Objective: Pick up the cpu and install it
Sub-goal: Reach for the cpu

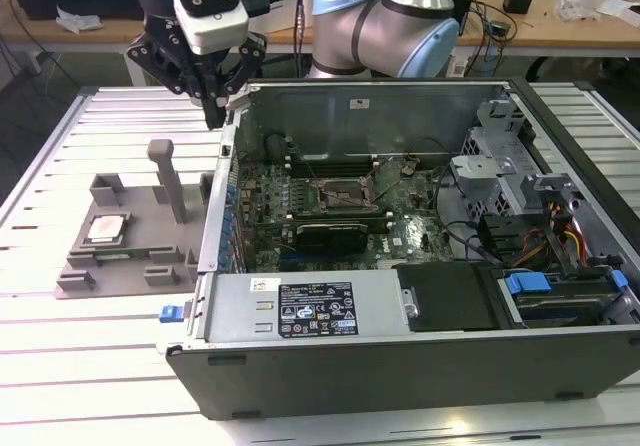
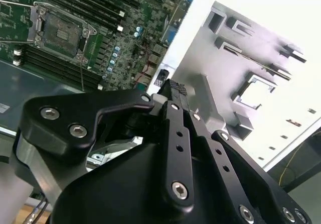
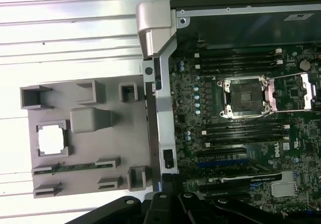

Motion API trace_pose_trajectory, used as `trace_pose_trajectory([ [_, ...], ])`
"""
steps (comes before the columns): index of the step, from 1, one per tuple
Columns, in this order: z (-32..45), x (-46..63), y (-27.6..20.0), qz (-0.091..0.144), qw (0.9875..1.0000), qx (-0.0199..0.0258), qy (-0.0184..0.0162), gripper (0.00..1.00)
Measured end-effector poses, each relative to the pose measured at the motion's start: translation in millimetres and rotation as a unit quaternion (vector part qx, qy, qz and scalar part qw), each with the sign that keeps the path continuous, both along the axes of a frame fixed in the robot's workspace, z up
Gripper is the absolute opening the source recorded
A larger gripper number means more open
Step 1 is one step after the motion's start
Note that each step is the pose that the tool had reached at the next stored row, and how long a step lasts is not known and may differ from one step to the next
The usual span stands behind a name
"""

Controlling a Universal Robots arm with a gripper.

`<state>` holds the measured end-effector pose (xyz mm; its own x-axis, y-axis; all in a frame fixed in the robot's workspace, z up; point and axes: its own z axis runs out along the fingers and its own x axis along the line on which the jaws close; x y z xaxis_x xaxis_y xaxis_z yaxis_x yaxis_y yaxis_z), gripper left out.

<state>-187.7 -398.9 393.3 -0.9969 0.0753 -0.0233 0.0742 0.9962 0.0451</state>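
The cpu lies flat in a recess of the grey tray at the exterior view's left, its silvery top up. In the first wrist view the cpu shows as a pale square in the tray. My gripper hangs above the computer case's back left corner, between tray and motherboard, well above and apart from the cpu. Its black fingers are shut together with nothing between them. The black-framed socket on the green motherboard stands open, also seen as socket and socket.
The open computer case lies on its side on a slatted metal table. A tall post rises from the tray beside the case wall. Drive cages and cables fill the case at the exterior view's right.
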Motion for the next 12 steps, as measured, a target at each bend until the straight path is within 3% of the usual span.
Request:
trace_pose_trajectory([
  [12, 0.0, -13.3, 0.0, 0.0, 1.0, 0.0, 0.0, 0.11],
])
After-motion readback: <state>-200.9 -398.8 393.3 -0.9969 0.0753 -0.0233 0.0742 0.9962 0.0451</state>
